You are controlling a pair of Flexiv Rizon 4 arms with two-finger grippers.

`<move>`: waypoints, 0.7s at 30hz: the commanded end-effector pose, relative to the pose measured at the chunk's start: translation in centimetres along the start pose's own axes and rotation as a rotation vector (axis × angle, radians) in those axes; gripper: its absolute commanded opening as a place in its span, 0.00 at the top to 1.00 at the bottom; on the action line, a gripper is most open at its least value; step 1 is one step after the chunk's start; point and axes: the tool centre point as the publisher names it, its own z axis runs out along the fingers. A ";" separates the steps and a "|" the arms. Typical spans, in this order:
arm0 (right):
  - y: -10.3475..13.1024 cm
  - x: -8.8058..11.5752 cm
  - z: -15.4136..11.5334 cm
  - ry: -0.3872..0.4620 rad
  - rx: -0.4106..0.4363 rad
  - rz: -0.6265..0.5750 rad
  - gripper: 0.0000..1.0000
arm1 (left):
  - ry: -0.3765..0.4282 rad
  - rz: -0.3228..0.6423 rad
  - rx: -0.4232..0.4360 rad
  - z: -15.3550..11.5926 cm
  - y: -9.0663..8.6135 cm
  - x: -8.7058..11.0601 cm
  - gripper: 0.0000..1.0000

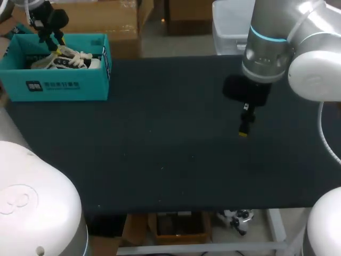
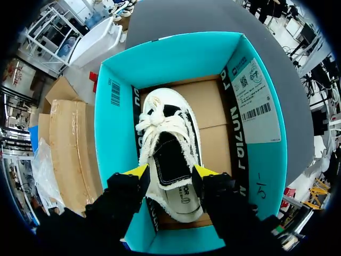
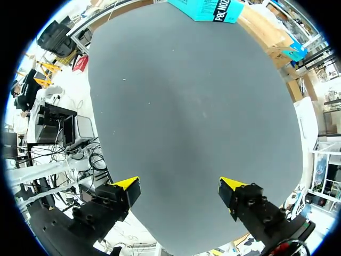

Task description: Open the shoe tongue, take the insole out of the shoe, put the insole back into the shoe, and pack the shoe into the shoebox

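Last step in hand, by the look of it: packing. Left claw (image 2: 171,173) opening on the shoe (image 2: 169,154), letting go of both sides near the heel. Shoe low inside the blue shoebox (image 2: 114,138), toe pointing away from the claw, laces on top. Insole (image 2: 184,201) seems to be back inside. Right claw (image 3: 180,188) wide open above the dark worktop (image 3: 192,106), holding nothing. Next, probably: finish opening, then lift straight up. Careful not to snag the laces or bump the box wall.
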 end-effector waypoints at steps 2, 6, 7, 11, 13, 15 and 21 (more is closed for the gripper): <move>-0.1 0.1 0.1 -0.002 -0.002 0.000 0.00 | 0.019 0.009 -0.003 -0.4 -1.2 -0.2 0.00; -0.1 0.1 0.1 -0.002 -0.002 0.000 0.00 | 0.001 0.019 0.002 -1.6 -2.7 0.2 0.00; -0.1 0.1 0.1 -0.002 -0.002 0.000 0.00 | -0.006 0.023 0.001 -2.2 -3.1 0.4 0.00; -0.1 0.1 0.1 -0.002 -0.002 0.000 0.00 | -0.022 0.028 -0.002 -4.2 -5.0 0.8 0.00; -0.1 0.1 0.1 -0.002 -0.002 0.000 0.00 | -0.028 0.028 -0.002 -5.2 -6.2 1.3 0.00; -0.1 0.1 0.1 -0.002 -0.002 0.000 0.00 | -0.029 0.028 0.000 -5.8 -7.0 1.6 0.00; -0.1 0.1 0.1 -0.002 -0.002 0.000 0.00 | -0.017 0.006 0.003 -8.2 -12.1 4.3 0.00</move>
